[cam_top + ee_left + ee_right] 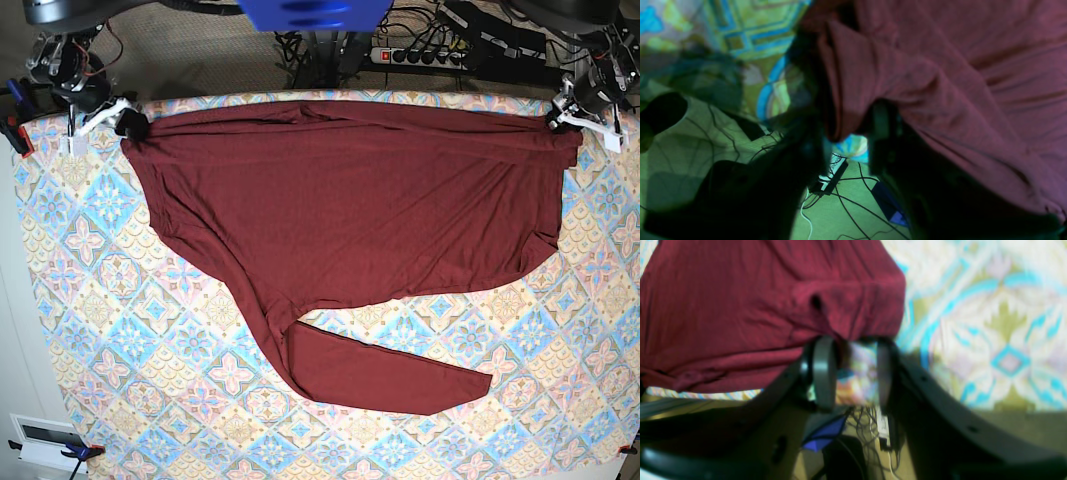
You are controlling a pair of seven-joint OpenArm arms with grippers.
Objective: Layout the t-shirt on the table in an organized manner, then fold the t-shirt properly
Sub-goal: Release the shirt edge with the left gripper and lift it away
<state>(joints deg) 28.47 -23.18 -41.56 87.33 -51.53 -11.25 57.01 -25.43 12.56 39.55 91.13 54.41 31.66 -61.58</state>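
Nearest me, the table [110, 400] shows its pastel tile cloth of blue, pink and cream medallions, bare along the front edge. A long maroon sleeve of the t-shirt [350, 200] trails forward across it; the body lies spread wide across the far half, wrinkled, reaching the back edge. At the far corners sit both claws. The right gripper [851, 371] has its jaws spread, patterned cloth showing between them, the shirt's edge bunched just above the fingertips. The left gripper [846, 133] is blurred and dark; its jaws look parted, fabric draped against them. Beyond the table, a power strip [425, 55] and cables; no readable writing anywhere.
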